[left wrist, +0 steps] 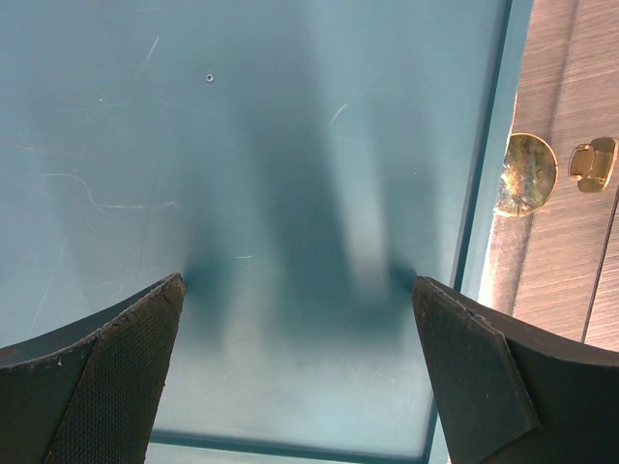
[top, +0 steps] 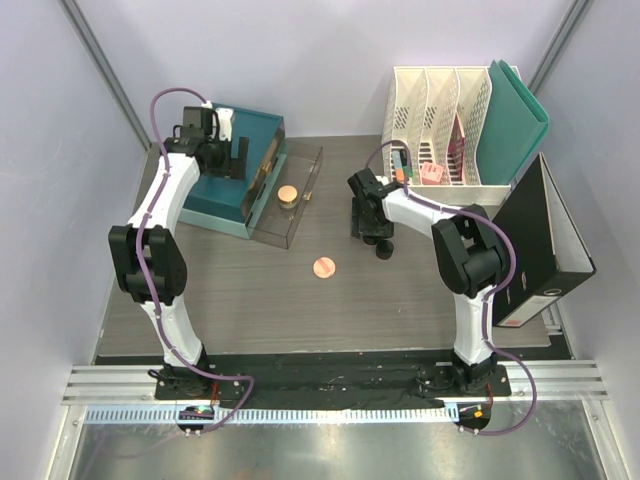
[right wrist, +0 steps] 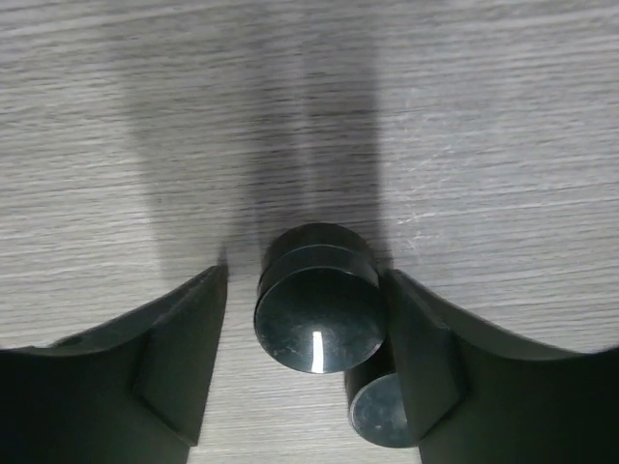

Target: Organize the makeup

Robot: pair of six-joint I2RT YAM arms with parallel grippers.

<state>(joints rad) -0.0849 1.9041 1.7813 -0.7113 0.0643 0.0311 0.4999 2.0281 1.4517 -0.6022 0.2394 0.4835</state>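
A black jar stands on the wood table between the open fingers of my right gripper. The right finger is against it and the left finger is apart. A smaller black jar stands beside the right finger, and it also shows in the top view just in front of my right gripper. A round pink compact lies at mid-table. A tan jar sits in the clear tray and also shows in the left wrist view. My left gripper is open and empty over the teal box.
White file holders with markers and a pink thing stand at the back right. A teal folder leans beside them. A black binder lies at the right edge. Purple walls close in on both sides.
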